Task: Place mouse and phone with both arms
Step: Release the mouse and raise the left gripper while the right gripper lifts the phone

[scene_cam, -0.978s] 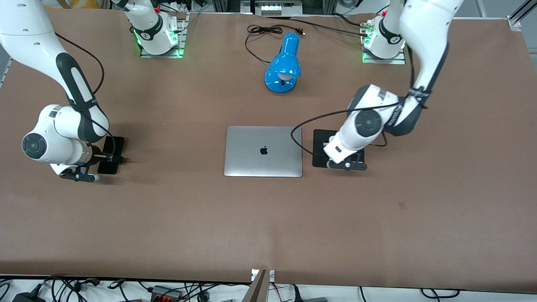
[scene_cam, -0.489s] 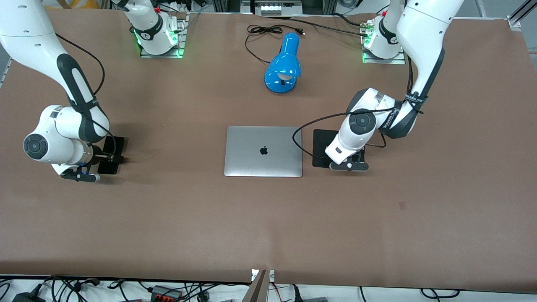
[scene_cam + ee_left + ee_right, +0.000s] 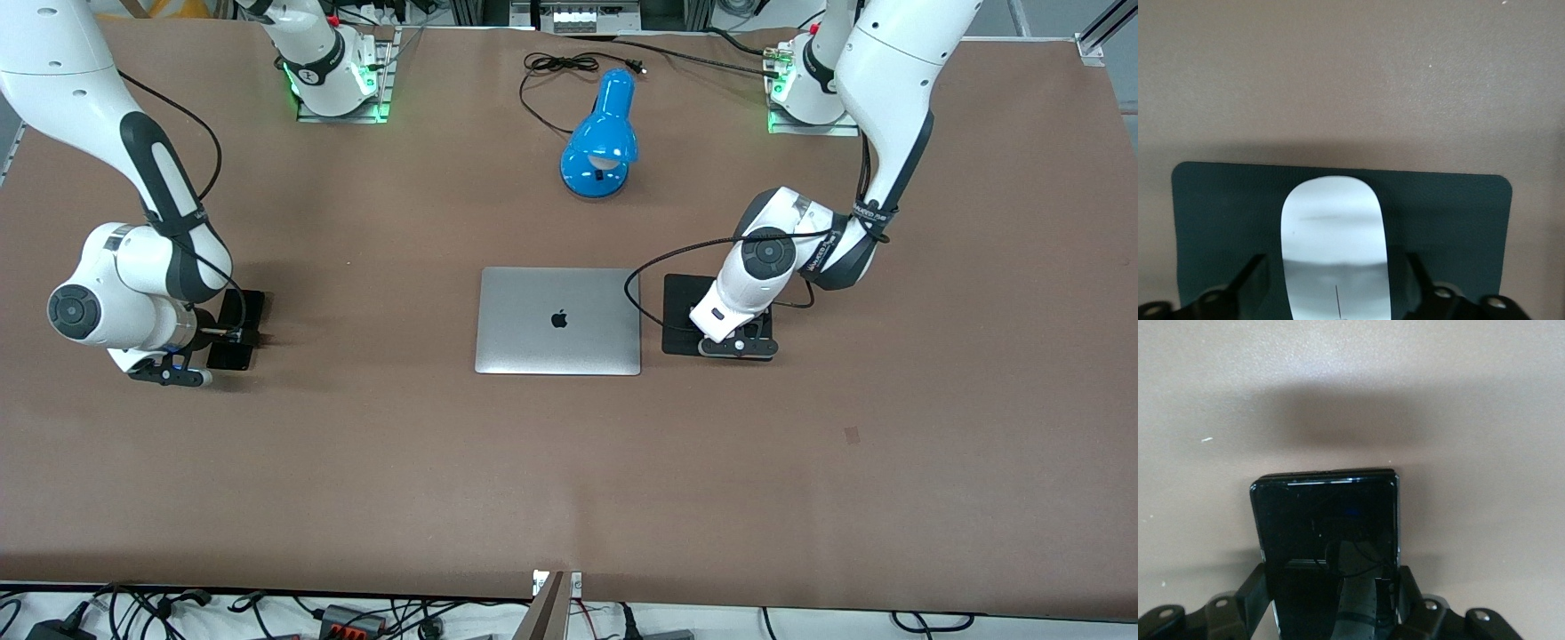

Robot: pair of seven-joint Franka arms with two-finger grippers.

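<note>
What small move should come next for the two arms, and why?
Probably lift the left gripper straight up: its fingers stand apart from the mouse, which lies on the black pad beside the laptop. The right gripper is shut on the phone, low at the right arm's end of the table.

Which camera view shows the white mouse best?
The left wrist view shows it best: the mouse lies on the black pad, between the open fingers of the left gripper. In the front view the left arm hides it; only the pad shows. The right wrist view does not show it.
</note>
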